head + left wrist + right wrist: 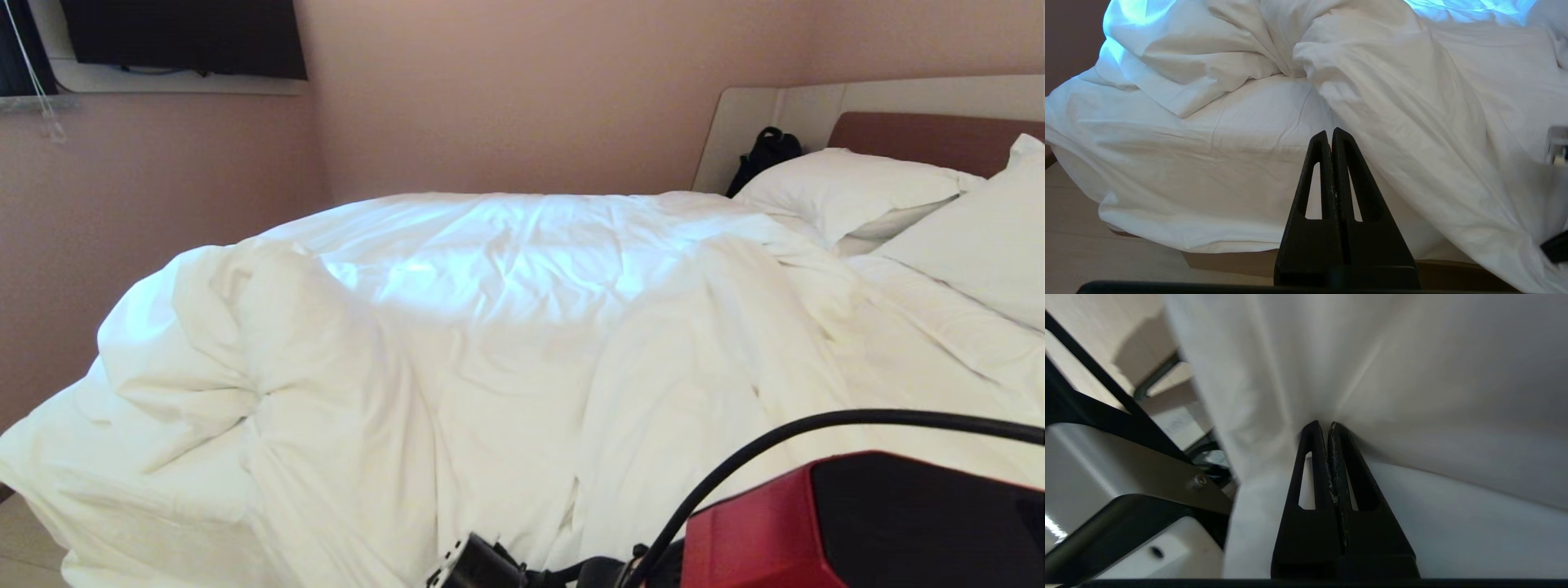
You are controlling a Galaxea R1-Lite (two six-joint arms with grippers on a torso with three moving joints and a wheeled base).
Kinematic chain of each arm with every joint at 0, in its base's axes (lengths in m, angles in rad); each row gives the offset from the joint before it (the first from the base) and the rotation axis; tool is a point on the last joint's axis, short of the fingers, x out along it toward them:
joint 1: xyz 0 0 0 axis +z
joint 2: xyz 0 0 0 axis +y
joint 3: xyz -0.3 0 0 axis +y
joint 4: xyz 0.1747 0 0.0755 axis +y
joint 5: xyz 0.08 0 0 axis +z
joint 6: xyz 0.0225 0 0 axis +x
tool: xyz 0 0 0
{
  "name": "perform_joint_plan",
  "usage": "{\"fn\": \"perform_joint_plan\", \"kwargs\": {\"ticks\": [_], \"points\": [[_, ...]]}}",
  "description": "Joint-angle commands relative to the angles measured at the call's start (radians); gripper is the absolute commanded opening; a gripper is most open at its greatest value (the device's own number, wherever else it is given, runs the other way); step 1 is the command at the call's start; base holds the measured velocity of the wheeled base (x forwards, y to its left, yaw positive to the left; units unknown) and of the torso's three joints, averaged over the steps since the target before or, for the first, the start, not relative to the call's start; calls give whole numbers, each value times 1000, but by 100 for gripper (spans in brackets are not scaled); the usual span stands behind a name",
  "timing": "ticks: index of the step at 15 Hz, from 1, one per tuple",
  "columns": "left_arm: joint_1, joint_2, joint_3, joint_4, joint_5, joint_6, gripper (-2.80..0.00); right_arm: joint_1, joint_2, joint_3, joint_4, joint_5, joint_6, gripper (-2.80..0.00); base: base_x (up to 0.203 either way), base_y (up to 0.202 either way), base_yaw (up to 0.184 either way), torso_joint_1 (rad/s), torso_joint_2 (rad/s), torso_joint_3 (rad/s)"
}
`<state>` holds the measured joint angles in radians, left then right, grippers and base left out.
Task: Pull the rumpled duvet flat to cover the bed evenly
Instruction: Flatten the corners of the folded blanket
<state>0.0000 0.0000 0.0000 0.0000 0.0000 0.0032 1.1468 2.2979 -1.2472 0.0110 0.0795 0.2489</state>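
Pink-walled bedroom: the duvet (457, 327) lies bunched in ridges across the bed (1167, 196), bare sheet exposed at the near-left corner. Flattening appears barely begun. Left gripper (1331, 134) hangs closed and empty; right gripper (1323, 426) is closed, tips pressed into white fabric, grip unconfirmed.

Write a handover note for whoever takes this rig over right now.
Right gripper: shut, tips pressed into a fold of the duvet; whether cloth is pinched cannot be told.
Left gripper: shut, empty, parked short of the bed's near edge.
Duvet: bunched and creased, heaped at the foot, mattress sheet exposed there; pillows at the headboard.
Done: nothing flat yet.
Left: pull the duvet out flat and even.
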Motion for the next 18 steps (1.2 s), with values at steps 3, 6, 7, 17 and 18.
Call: {"fn": "perform_joint_plan", "kwargs": {"ticks": [3,6,7,17,18], "points": [[0,0,0,0,0,0,-280,67,34,2,1,-181,-1,-280,0,0,0,0,0,0],[0,0,0,0,0,0,-280,118,31,4,1,-187,4,-280,0,0,0,0,0,0],[0,0,0,0,0,0,-280,124,18,2,0,-188,7,-280,0,0,0,0,0,0],[0,0,0,0,0,0,-280,-16,-403,-9,1,-235,6,-280,0,0,0,0,0,0],[0,0,0,0,0,0,-280,-74,-428,-9,2,-238,8,-280,0,0,0,0,0,0]]}}
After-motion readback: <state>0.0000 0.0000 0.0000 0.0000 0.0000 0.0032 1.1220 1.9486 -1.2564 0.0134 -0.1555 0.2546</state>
